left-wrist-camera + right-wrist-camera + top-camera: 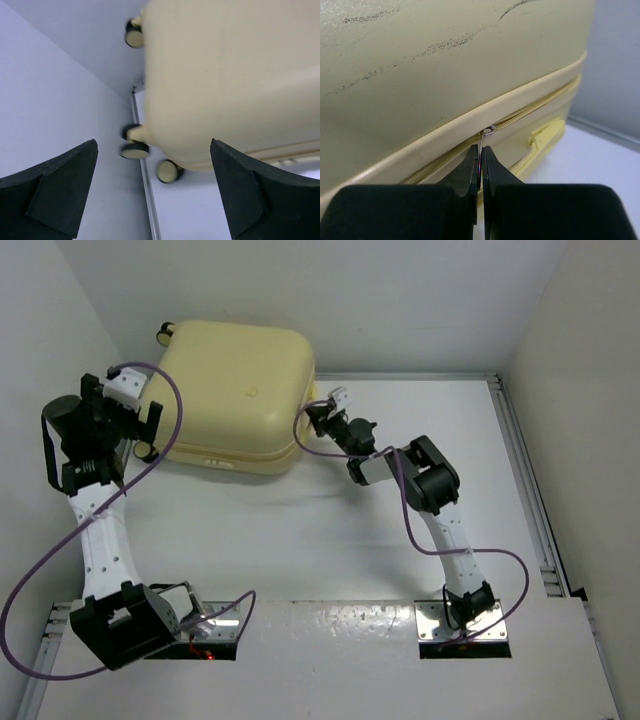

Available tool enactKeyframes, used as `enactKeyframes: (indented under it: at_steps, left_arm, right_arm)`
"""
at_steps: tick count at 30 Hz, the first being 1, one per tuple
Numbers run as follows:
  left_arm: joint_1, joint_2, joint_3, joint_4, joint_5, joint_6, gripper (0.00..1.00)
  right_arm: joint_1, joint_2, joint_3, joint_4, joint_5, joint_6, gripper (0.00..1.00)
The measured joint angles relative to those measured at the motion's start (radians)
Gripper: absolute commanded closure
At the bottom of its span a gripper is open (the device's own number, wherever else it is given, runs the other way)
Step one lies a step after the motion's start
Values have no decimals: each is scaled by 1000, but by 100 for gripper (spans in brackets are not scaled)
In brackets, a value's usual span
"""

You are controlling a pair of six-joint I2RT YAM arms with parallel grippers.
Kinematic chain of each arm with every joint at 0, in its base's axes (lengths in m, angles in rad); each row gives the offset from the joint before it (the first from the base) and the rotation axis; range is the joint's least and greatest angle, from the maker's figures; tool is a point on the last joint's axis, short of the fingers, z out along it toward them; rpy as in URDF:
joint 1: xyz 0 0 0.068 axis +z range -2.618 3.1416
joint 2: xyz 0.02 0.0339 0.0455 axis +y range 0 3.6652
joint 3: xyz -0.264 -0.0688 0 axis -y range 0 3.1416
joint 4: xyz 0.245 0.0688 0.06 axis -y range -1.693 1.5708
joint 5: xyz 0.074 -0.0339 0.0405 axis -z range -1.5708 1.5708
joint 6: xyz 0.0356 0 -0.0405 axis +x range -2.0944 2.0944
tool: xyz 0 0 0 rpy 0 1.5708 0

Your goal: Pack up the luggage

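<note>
The luggage (235, 390) lies closed and flat on the white tabletop (330, 540), ahead of both hands, with 1 hand at each side of it.

The right hand (481, 150) is up against the suitcase's side seam. Its 2 fingers (467, 172) are pressed together, pinching a thin metal zipper pull (480, 142) between their tips. Just beyond the tips, the pull's small ring (489, 131) hangs from the zipper (530, 112), which runs under the shell's rounded lip and away to the hand's left and right. Above the hand the pale yellow shell fills the view and carries dark scuff marks (445, 42). To the right of the fingertips and slightly past them, a moulded yellow tab (546, 136) sticks out from the lower half of the shell.

The left hand (152, 150) is spread wide and holds nothing, its 2 black fingers well apart. A rounded corner of the luggage lies ahead of it, beyond the fingertips, and the wrist view shows no contact with either finger. Black-and-cream wheels (134, 150) sit just ahead of the gap between the fingers, and another wheel (134, 34) shows farther ahead at the far corner. A metal rail (147, 200) runs forward along the tabletop between the 2 fingers.
</note>
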Motion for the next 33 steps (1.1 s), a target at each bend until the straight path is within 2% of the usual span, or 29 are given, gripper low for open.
enactKeyframes:
  at_steps: [7,11,13,18,24,30,33]
  left_arm:
    - [62,-49,-71,-170,145,127,0]
    - [53,-64,-70,-328,256,241,7]
    - [22,-72,-70,-404,291,290,16]
    - [-171,-72,-64,-550,322,396,27]
    - [-418,-11,-64,-648,272,448,30]
    - [-615,72,-93,-496,115,297,30]
    - [-749,96,-137,-388,-23,196,36]
  right_arm:
    - [176,-121,-162,-17,-119,79,100]
    - [255,-173,-218,-35,-180,78,100]
    - [250,-180,-217,-50,-180,79,100]
    - [173,-185,-177,-126,-197,95,100]
    - [101,-185,-166,-154,-121,95,100]
    - [121,-187,-200,-115,-89,96,100]
    - [124,-189,-211,-100,-88,99,100]
